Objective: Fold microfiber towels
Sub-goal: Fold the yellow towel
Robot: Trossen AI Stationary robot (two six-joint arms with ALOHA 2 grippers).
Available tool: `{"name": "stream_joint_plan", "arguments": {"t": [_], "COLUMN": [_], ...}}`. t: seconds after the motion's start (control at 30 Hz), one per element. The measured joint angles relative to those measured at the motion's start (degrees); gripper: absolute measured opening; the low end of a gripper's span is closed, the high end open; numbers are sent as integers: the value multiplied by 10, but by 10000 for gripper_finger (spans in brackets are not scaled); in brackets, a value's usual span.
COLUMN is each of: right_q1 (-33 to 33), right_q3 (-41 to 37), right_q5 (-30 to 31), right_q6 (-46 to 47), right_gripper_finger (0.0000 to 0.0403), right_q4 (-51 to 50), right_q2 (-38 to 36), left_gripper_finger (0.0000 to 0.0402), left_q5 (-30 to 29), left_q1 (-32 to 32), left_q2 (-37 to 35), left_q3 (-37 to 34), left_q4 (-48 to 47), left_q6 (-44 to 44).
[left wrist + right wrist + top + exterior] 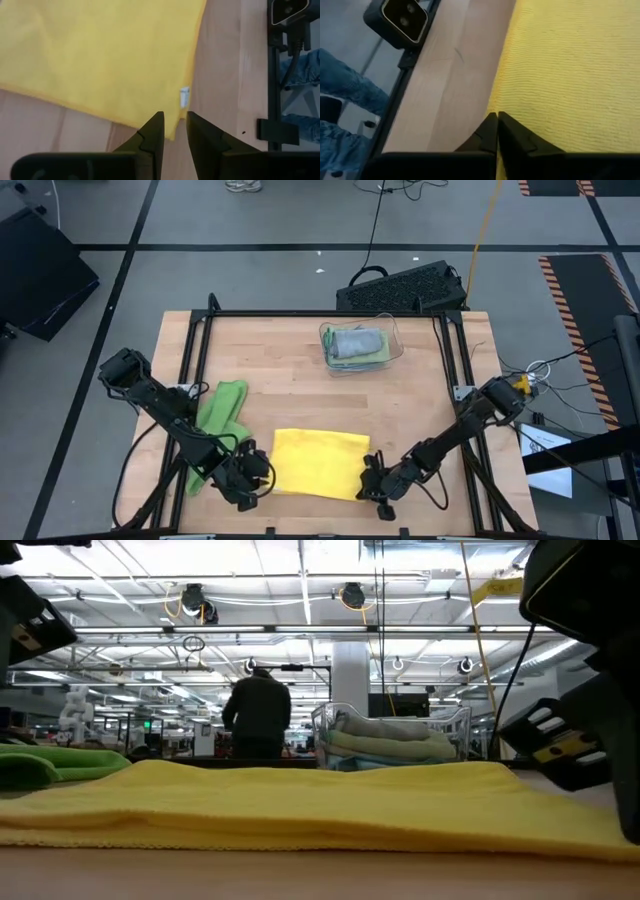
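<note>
A yellow towel (315, 463) lies flat on the wooden table, near its front edge; the low view shows it as a broad yellow sheet (300, 805). My left gripper (255, 477) is above its near left corner, whose tip lies on the table below the fingers (175, 122). My right gripper (375, 483) is shut at the near right corner, its tips on the towel's edge (494, 119). A green towel (220, 420) lies crumpled on the table beside the left arm. My left gripper has the yellow towel's near left corner (174, 131) below its two fingers, which slant down at it from the table's near left. A white label (184, 96) sits just beyond. The towel lies flat on the table. My right gripper's shut fingertips (490, 125) meet the yellow towel's edge (496, 102) by its near right corner, slanting down from the near right. Whether any cloth is caught between them I cannot tell. The towel lies flat there.
A clear plastic bin (360, 345) with folded towels stands at the table's far middle, also in the low view (390, 740). A black frame (300, 313) runs round the table. A person (258, 715) stands in the room behind.
</note>
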Motion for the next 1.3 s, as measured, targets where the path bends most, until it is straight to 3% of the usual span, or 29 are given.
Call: {"name": "stream_joint_plan", "arguments": {"t": [0.17, 0.43, 0.7, 0.9, 1.03, 1.2, 1.3], "right_q1": [-2, -10, -27, -36, -52, -96, -140], "right_q3": [-3, -2, -2, -2, -2, -2, -2], "right_q5": [-2, -2, 2, 2, -2, -3, -10], "right_q6": [28, 40, 148, 183, 283, 306, 290], "right_gripper_finger": [2, 1, 0, 0, 6, 38, 67], "right_q4": [-65, -223, -432, -443, -469, -466, -468], "right_q2": [-45, -176, -267, -294, -312, -352, -364], "left_gripper_finger": [83, 83, 83, 101, 132, 144, 145], "left_q5": [0, -29, -72, -104, -108, -70, -48], "left_q1": [0, 0, 0, 0, 16, 83, 135], "left_q2": [0, 0, 0, 0, -7, -36, -51], "left_q3": [0, 0, 0, 0, 0, 1, 1], "left_q4": [-7, -2, 5, 16, 13, -18, -41], "left_q6": [-4, 0, -9, -19, -47, -84, -47]}}
